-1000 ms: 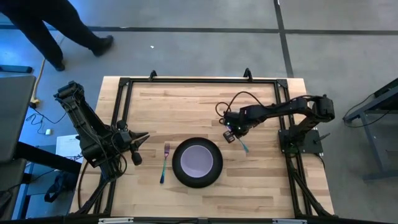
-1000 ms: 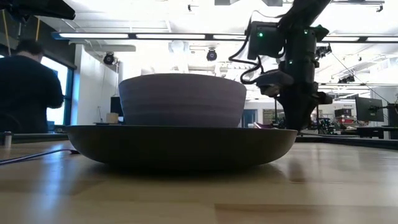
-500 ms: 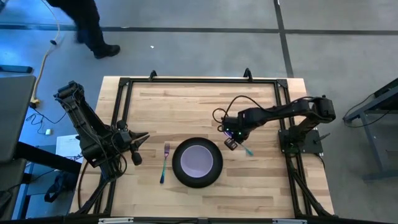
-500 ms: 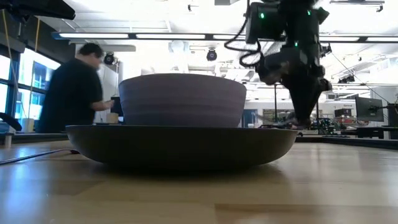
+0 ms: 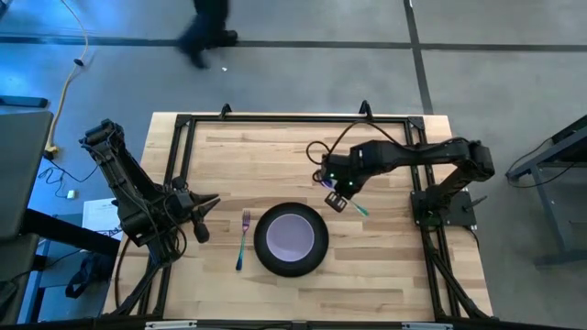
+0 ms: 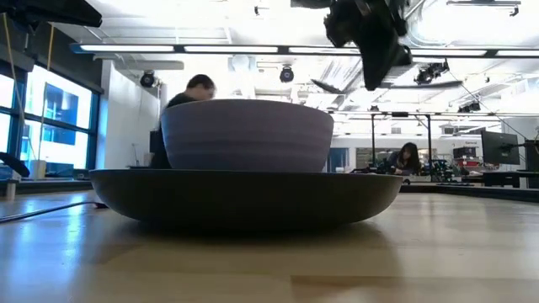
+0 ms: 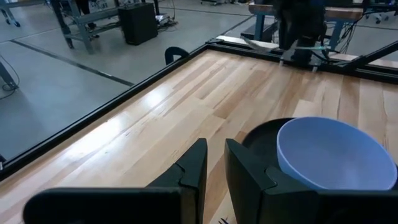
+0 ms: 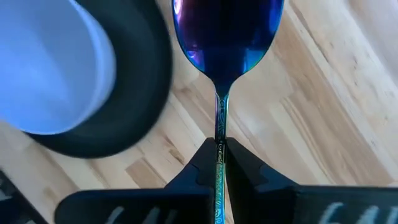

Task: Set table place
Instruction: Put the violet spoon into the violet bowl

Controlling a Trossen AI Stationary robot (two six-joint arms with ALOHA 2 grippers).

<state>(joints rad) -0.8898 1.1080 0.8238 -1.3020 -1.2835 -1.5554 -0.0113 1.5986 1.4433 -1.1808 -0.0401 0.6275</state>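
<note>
The right gripper (image 8: pixel 219 163) pinches the iridescent purple-and-teal metal spoon (image 8: pixel 224 43) by its handle, above the light wood-plank table (image 5: pixel 275 151). Beside it, the round black plate (image 5: pixel 264 247) holds the lavender bowl (image 5: pixel 292 236). The left gripper (image 7: pixel 213 169), nearly closed, waits at the table's left edge.

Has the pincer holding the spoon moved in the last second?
Yes. In the high view the right pincer, shut on the spoon, has drawn back from the black plate toward the table's far rail, and risen.
</note>
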